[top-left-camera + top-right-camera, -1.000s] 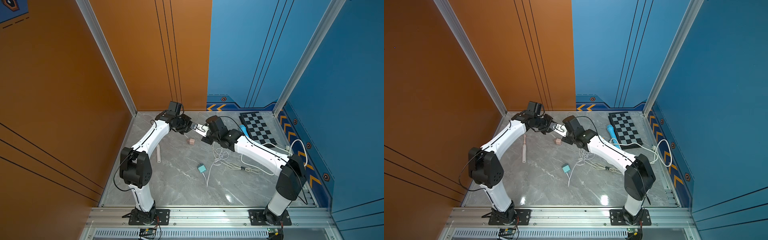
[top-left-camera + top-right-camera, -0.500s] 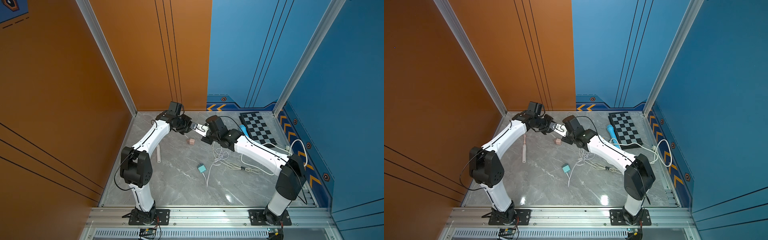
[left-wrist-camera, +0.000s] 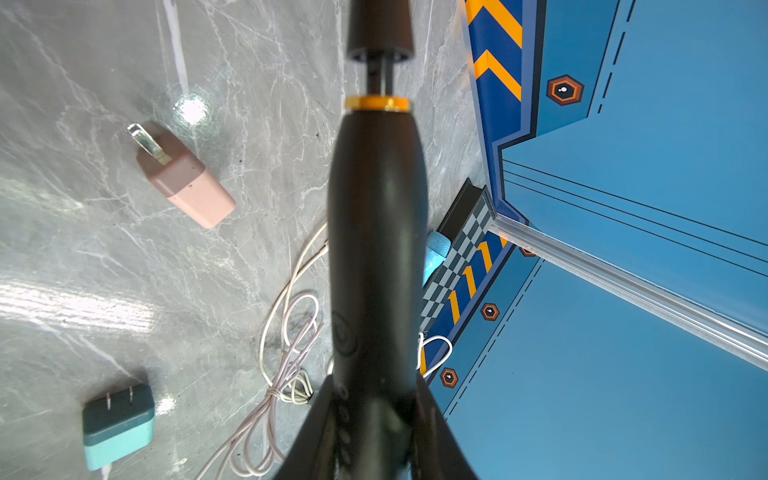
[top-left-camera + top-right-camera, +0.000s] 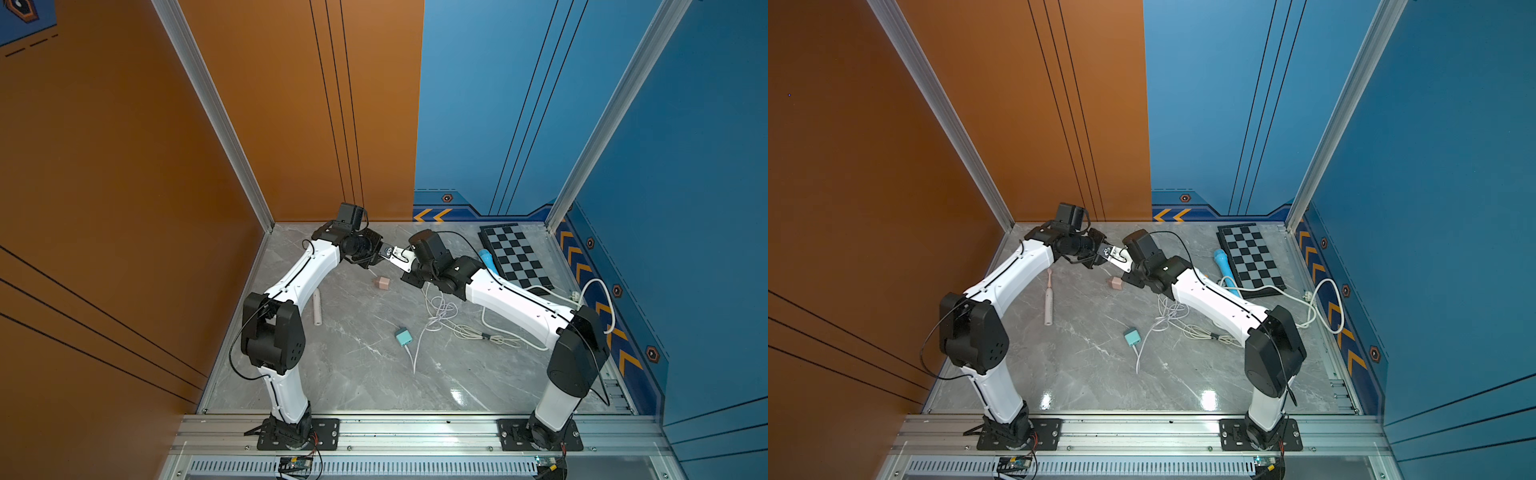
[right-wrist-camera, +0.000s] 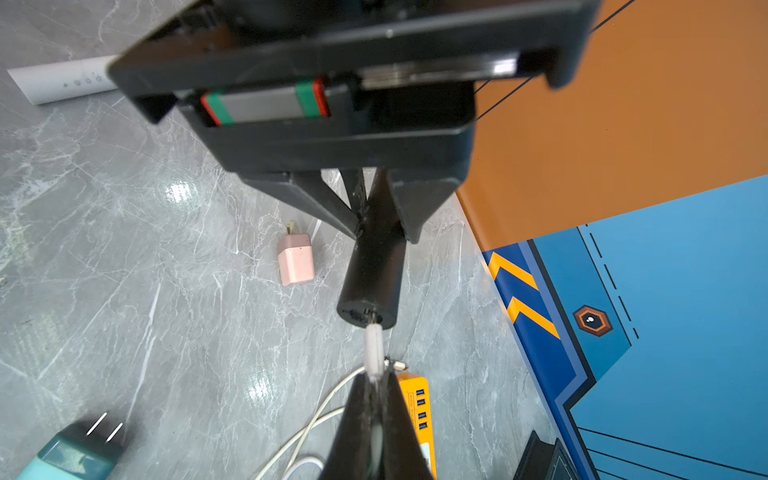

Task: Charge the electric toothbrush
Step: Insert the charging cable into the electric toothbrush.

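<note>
My left gripper [image 3: 374, 386] is shut on a black electric toothbrush [image 3: 376, 249] with an orange ring [image 3: 376, 102], held above the table near the back wall. In the right wrist view the toothbrush's flat base [image 5: 365, 313] sticks out past the left gripper [image 5: 380, 224] and faces my right gripper [image 5: 375, 376]. That gripper is shut on a white charging plug [image 5: 372, 347]. The plug's metal tip meets the socket in the base; how deep it sits cannot be told. In both top views the left gripper [image 4: 385, 252] [image 4: 1103, 250] and right gripper [image 4: 401, 257] [image 4: 1120, 258] stand tip to tip.
On the grey table lie a pink-white toothbrush [image 4: 1049, 301], a pink adapter [image 4: 382, 283], a teal adapter [image 4: 403, 336], tangled white cables [image 4: 442, 311], a blue microphone [image 4: 1223, 266], a checkerboard [image 4: 515, 257] and an orange USB hub [image 5: 417, 411]. The orange wall stands close behind.
</note>
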